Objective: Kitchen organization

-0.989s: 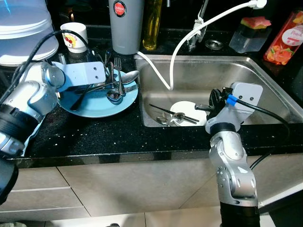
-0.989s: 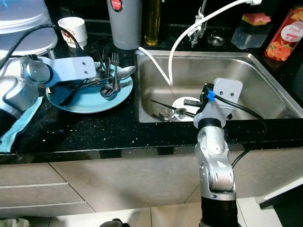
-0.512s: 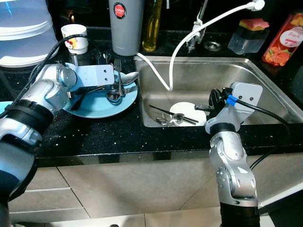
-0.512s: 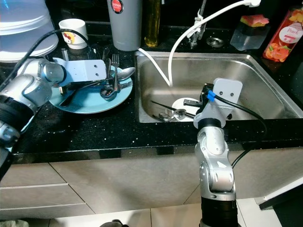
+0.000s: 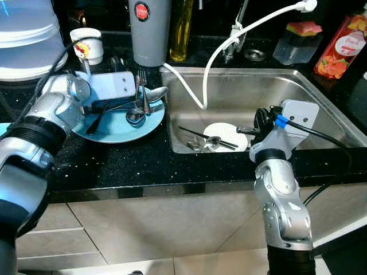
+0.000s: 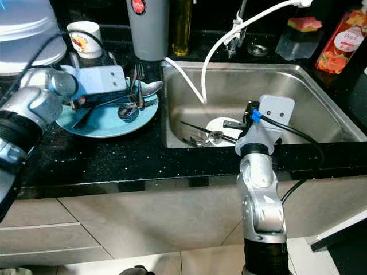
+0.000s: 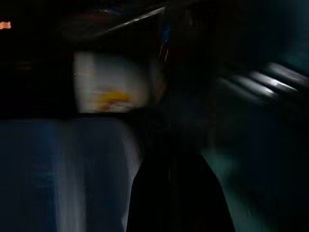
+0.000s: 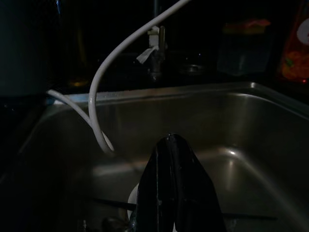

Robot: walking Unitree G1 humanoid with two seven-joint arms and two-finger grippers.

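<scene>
My left gripper [image 5: 112,103] hovers over the blue plate [image 5: 117,127] on the black counter, among the spoons and forks [image 5: 142,103] piled there; I cannot tell whether its fingers are parted. My right gripper [image 8: 176,193] hangs above the steel sink [image 5: 298,86], fingers pressed together and holding nothing, just over the white plate [image 5: 226,133] where more cutlery [image 5: 206,140] and black chopsticks lie
</scene>
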